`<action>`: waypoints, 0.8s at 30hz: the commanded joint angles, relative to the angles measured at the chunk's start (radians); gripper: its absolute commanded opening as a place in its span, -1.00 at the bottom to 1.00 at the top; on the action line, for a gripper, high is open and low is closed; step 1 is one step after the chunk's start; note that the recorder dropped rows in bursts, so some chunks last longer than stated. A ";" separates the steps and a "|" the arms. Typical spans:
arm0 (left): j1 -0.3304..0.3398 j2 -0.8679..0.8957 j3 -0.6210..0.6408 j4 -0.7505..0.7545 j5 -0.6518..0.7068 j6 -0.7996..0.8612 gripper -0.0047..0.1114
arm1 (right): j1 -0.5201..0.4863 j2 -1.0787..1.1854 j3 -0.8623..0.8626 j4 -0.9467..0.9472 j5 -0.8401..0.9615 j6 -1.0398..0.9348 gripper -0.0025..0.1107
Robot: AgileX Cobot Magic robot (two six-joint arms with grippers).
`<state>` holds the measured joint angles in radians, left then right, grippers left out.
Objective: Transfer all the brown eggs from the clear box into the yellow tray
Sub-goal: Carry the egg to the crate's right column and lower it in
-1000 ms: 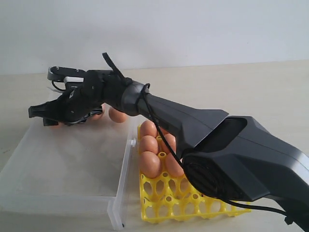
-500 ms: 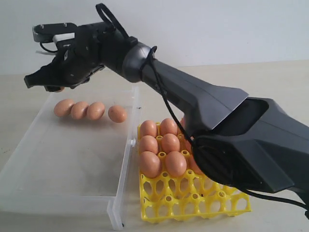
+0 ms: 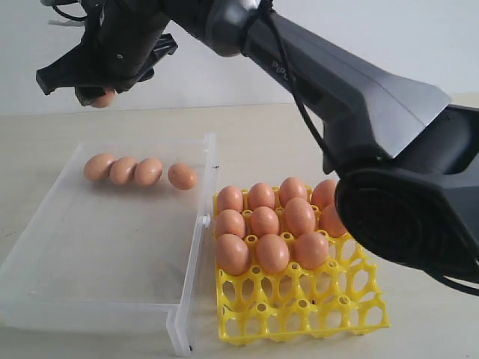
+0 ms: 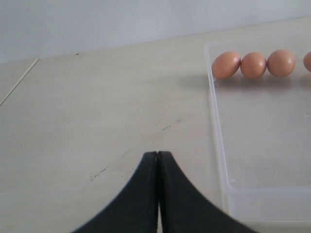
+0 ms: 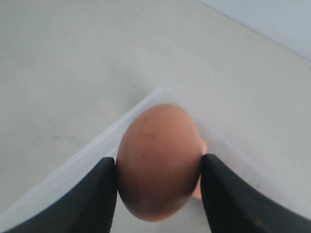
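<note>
My right gripper point(image 3: 96, 91) hangs high above the far left corner of the clear box point(image 3: 196, 247), shut on one brown egg point(image 3: 105, 99). In the right wrist view the held egg point(image 5: 159, 162) fills the gap of the gripper point(image 5: 159, 167), with the box's corner rim point(image 5: 97, 145) below it. Several brown eggs point(image 3: 148, 171) lie in a row along the box's far wall. The yellow tray point(image 3: 299, 307) stands right of the box, with several eggs point(image 3: 264, 221) in its far cups. My left gripper point(image 4: 158, 154) is shut and empty over the table beside the box wall point(image 4: 216, 121).
The right arm point(image 3: 352, 82) stretches from the right across the tray to the upper left. The near cups of the tray hold nothing. In the left wrist view, four eggs point(image 4: 253, 64) line the box's far end. A pale wall point(image 3: 374, 30) backs the table.
The right gripper has risen from the box's far left corner with an egg in it. The lifted arm now uncovers the row of eggs and the tray's far cups.
</note>
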<state>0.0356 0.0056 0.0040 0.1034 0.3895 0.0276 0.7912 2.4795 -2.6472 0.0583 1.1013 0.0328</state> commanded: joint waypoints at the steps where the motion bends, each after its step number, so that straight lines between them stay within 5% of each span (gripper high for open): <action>1: -0.008 -0.006 -0.004 -0.002 -0.009 -0.006 -0.92 | 0.005 -0.089 0.174 -0.005 0.027 -0.033 -0.96; 8: -0.008 -0.006 -0.004 -0.002 -0.009 -0.006 -0.92 | 0.003 -0.343 0.696 -0.006 -0.079 -0.118 -0.96; 20: -0.008 -0.006 -0.004 -0.002 -0.009 -0.006 -0.92 | -0.002 -0.974 1.849 0.004 -1.302 -0.143 -0.96; 24: -0.008 -0.006 -0.004 -0.002 -0.009 -0.006 -0.92 | -0.002 -1.061 2.169 0.266 -1.623 -0.349 -0.96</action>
<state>0.0356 0.0056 0.0040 0.1034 0.3895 0.0276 0.7936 1.4476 -0.5840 0.2112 -0.3483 -0.2281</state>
